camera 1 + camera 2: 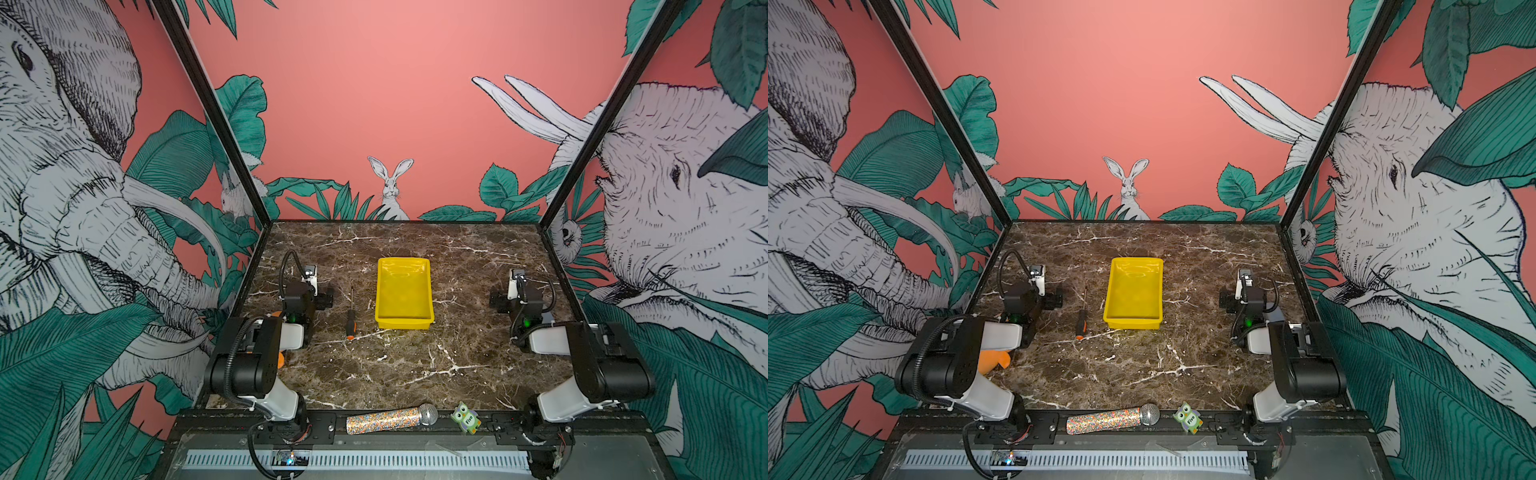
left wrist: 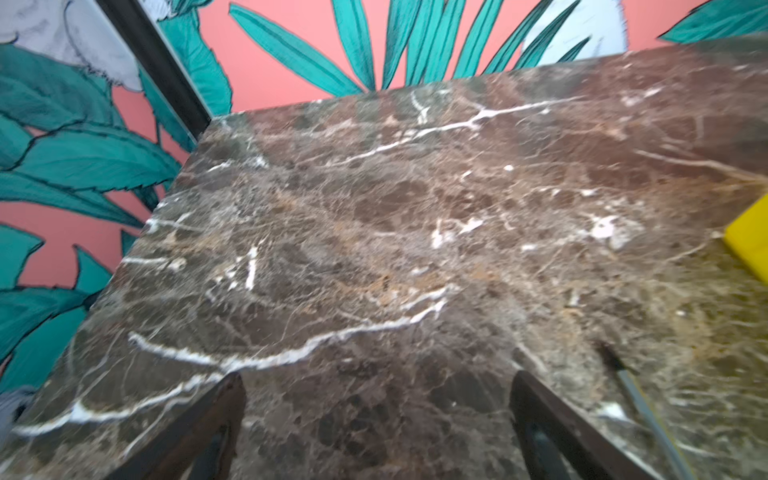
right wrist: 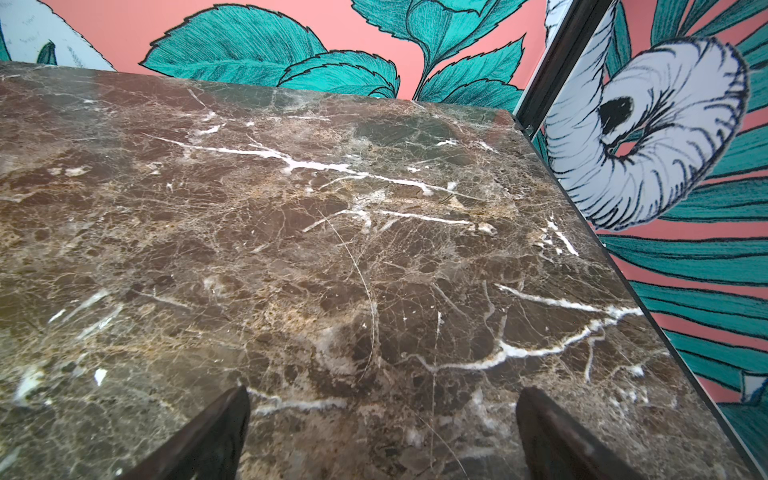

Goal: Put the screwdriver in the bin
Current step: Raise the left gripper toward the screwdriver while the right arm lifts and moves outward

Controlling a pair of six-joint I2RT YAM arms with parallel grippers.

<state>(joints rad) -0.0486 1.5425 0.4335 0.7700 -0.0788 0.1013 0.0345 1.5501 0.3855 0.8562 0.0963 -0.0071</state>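
Observation:
The screwdriver (image 1: 350,322), with a black-and-orange handle and a thin dark shaft, lies flat on the marble table in both top views, just left of the bin, shaft pointing toward the back wall. The bin (image 1: 403,323) is a yellow tray with nothing in it, standing mid-table. My left gripper (image 1: 324,299) hovers open a little left of the screwdriver; the left wrist view shows only bare marble between its fingertips (image 2: 232,386), the screwdriver's shaft (image 2: 640,399) off to one side and a corner of the bin (image 2: 748,241). My right gripper (image 3: 382,392) is open over bare marble, right of the bin.
A glittery microphone (image 1: 390,419) and a small owl toy (image 1: 466,417) lie on the front rail. An orange object (image 1: 994,360) sits under the left arm. Illustrated walls close the table on three sides.

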